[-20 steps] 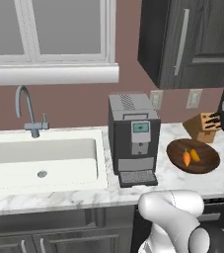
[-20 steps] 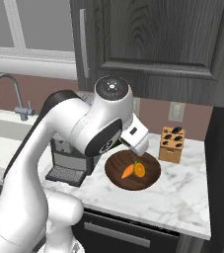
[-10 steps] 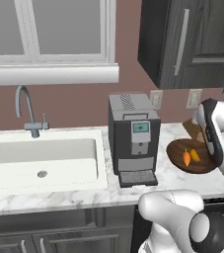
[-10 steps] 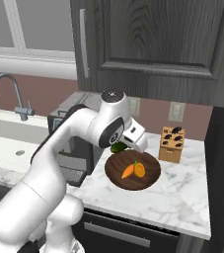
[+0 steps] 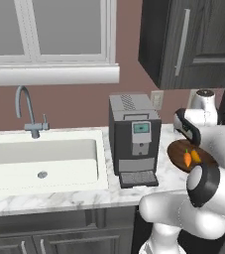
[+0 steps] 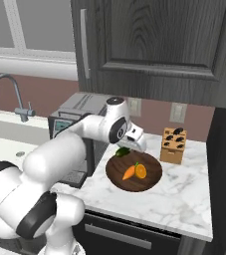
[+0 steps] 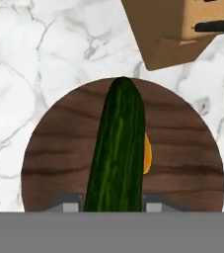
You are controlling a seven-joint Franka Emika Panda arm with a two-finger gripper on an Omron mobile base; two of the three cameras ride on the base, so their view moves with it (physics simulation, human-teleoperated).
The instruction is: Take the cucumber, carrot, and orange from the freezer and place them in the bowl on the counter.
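The claw (image 7: 111,206) is clamped on the cucumber (image 7: 117,148), directly above the bowl (image 7: 49,163) on the table (image 7: 44,54). Below it, the carrot (image 6: 129,172) and orange (image 6: 141,171) already lie in the bowl, so only releasing the cucumber seems left.

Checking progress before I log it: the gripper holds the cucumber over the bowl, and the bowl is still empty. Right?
Not quite. The gripper does hold the cucumber over the bowl, but the bowl is not empty: the right base view shows the carrot and the orange already lying in it.
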